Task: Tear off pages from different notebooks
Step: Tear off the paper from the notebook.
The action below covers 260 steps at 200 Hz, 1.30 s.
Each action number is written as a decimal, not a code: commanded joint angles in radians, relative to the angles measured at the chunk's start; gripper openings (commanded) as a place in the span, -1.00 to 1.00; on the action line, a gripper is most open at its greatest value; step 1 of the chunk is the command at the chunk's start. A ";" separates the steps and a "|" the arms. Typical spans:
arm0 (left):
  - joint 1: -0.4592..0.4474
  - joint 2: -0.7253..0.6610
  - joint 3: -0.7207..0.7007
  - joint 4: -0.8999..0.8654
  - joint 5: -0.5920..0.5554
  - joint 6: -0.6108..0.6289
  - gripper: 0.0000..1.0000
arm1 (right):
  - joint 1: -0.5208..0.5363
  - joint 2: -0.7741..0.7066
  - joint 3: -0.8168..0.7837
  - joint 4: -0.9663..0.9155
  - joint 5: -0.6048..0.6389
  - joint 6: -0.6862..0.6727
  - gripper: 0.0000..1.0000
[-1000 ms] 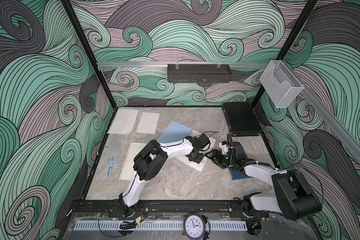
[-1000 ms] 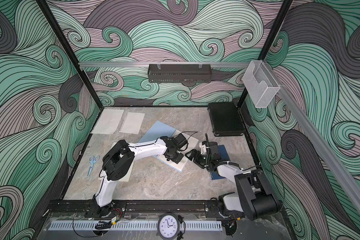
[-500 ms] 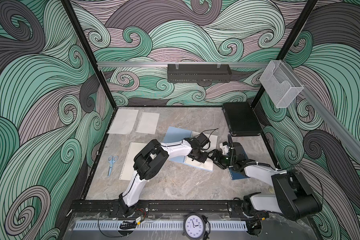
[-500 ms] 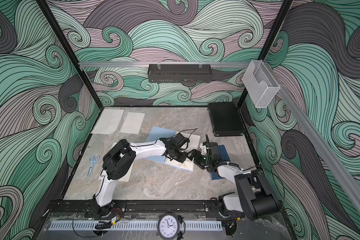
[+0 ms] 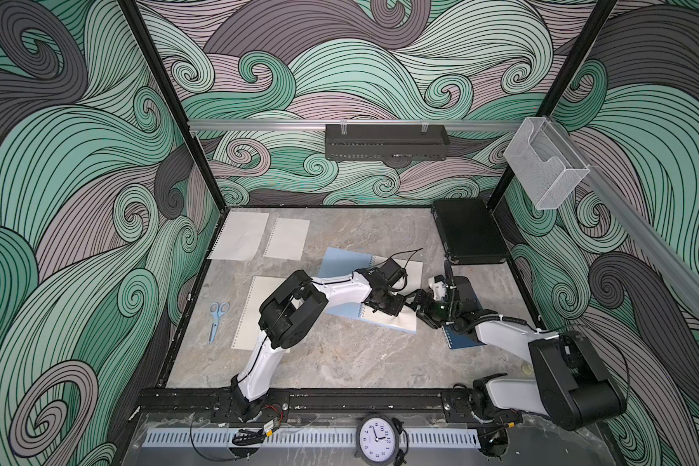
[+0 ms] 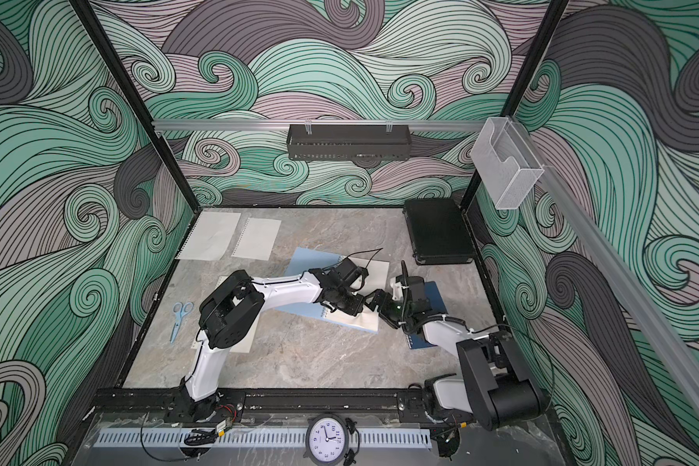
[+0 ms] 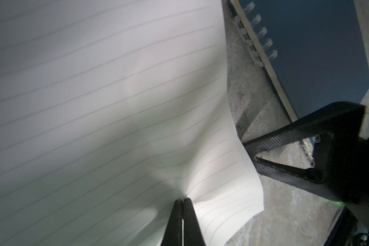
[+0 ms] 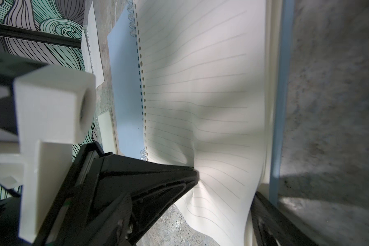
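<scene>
Left wrist view: the left gripper (image 7: 182, 201) was clamped flat on the lined page (image 7: 115, 95), a little in from its free edge. The thin paper puckered into ridges fanning out from the black fingertips. Just past that wavy edge the right gripper (image 7: 250, 152) stood with its jaws spread wide and nothing between them. Its textured black fingers reached to the page's edge — whether they touched it could not be told.

The page belonged to the light blue notebook (image 5: 342, 262), which lay open near the middle of the table (image 5: 340, 363) with its cover laid flat to the left. In the right wrist view the page's punched edge ran beside that cover. Wire loops showed at both ends of the row of round holes; whether the middle holes sat on the wire could not be told. A narrow strip of bare table parted the page's free edge from the navy notebook (image 7: 317, 53). That one was closed and matte, with a pale coil along its side, and lay partly under the right arm.

In both top views two loose pages (image 5: 239, 236) lay side by side at the far left corner. Scissors (image 5: 217, 318) lay near the left edge, and a flat black case (image 5: 471, 236) sat against the far right corner. A narrow strip along the near edge of the grey, veined, stone-look surface — in front of the arms' bases — was bare.
</scene>
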 commanded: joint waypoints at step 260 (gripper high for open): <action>0.015 0.237 -0.185 -0.168 0.015 0.005 -1.00 | -0.132 -0.063 0.047 -0.157 -0.059 -0.111 0.79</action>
